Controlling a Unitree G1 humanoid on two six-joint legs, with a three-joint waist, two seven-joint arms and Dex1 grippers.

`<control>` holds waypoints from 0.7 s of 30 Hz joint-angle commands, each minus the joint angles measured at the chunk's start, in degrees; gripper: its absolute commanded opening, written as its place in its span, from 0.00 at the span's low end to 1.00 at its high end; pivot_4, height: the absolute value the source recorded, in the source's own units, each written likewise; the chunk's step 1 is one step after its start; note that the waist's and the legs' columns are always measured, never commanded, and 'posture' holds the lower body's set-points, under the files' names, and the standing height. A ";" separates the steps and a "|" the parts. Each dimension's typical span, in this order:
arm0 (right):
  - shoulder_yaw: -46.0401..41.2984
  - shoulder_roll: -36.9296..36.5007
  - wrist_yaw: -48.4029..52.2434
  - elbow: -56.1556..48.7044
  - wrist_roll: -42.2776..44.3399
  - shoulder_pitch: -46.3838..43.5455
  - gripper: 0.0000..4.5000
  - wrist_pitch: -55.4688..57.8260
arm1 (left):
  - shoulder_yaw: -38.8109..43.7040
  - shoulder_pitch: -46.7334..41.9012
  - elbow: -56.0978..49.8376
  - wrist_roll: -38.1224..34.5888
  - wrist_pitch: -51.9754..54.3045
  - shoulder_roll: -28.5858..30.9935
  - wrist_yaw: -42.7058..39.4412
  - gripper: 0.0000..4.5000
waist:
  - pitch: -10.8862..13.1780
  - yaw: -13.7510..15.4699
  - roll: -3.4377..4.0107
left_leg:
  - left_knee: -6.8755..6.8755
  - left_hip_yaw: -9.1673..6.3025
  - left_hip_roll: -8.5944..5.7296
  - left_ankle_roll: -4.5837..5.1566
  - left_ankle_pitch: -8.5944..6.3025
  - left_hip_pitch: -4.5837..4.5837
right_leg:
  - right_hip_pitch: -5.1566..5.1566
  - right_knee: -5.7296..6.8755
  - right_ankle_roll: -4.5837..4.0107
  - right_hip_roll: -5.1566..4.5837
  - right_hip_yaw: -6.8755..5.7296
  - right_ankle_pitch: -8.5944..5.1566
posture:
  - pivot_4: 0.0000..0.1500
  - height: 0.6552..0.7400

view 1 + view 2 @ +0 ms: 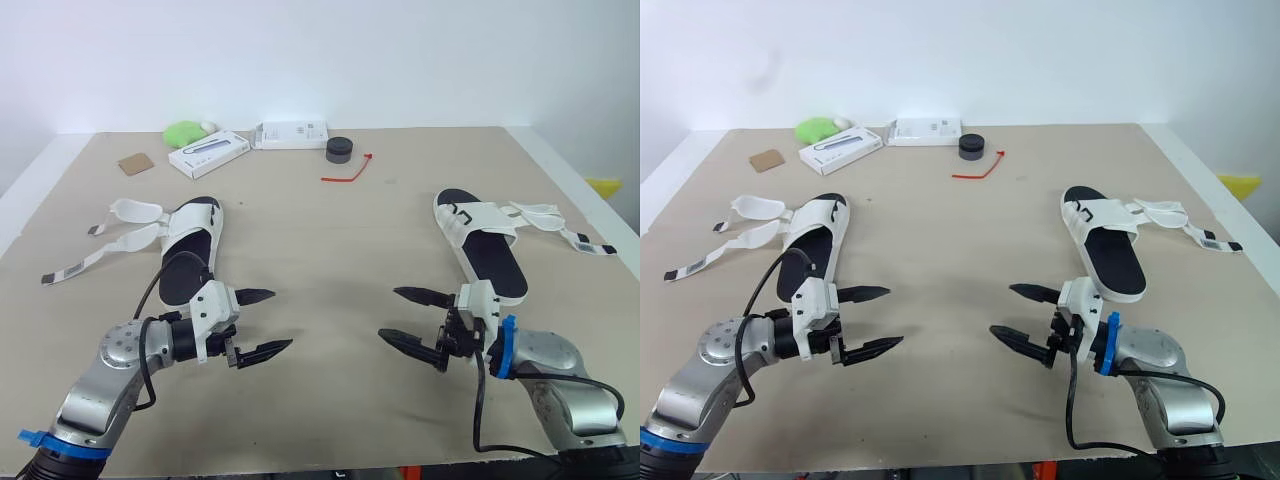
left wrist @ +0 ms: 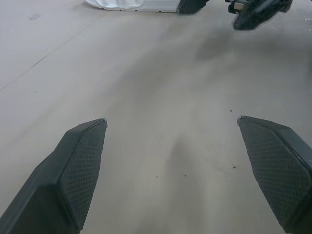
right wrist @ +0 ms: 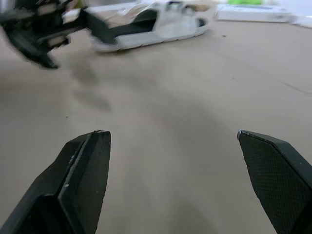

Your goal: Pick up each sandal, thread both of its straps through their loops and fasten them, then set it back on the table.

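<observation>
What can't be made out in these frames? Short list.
Left wrist view: the right sandal is cut off by the frame edge.
Right wrist view: the left sandal has its heel hidden behind the blurred left gripper.
Eye views: the strap loops on both sandals are too small to tell if anything is threaded.
Eye views: the print on the white boxes is too small to read.
Eye views: the yellow object is cut off by the frame edge.

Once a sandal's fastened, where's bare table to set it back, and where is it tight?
Widest bare patch: mid-table between left sandal and right sandal, running down to the open left gripper and right gripper. Crowded: far edge, with boxes, black puck, red tie. Loose straps fill both outer sides.
</observation>
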 commanded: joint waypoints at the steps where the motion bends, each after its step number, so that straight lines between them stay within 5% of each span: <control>1: -6.22 1.71 -8.42 -2.66 4.02 -2.75 1.00 4.49 | -1.95 -3.85 -2.91 -2.73 1.54 -1.51 -0.73 0.99 | 0.00 0.03 0.00 | 0.01 0.00 -0.01 0.00 0.00 0.00 | 0.00 0.00 0.02 0.00 0.01 0.01 | 1.00 1.00; 10: -14.88 3.31 -32.55 1.53 3.11 -11.38 1.00 19.67 | -6.51 -10.68 -2.18 -4.54 2.51 -0.62 -8.68 0.99 | 0.00 -0.05 0.00 | 0.05 0.28 -0.04 0.05 -0.04 -0.02 | -0.05 -0.03 0.14 0.08 0.40 0.09 | 1.00 1.00; 21: -13.57 4.83 -39.65 5.78 0.54 -16.17 1.00 26.67 | -6.66 -12.77 -0.54 -3.08 1.09 -1.55 -8.84 0.99 | 0.00 -0.37 0.00 | 0.04 0.39 0.10 0.38 -0.23 0.00 | -0.10 -0.10 0.15 0.30 0.74 0.09 | 1.00 1.00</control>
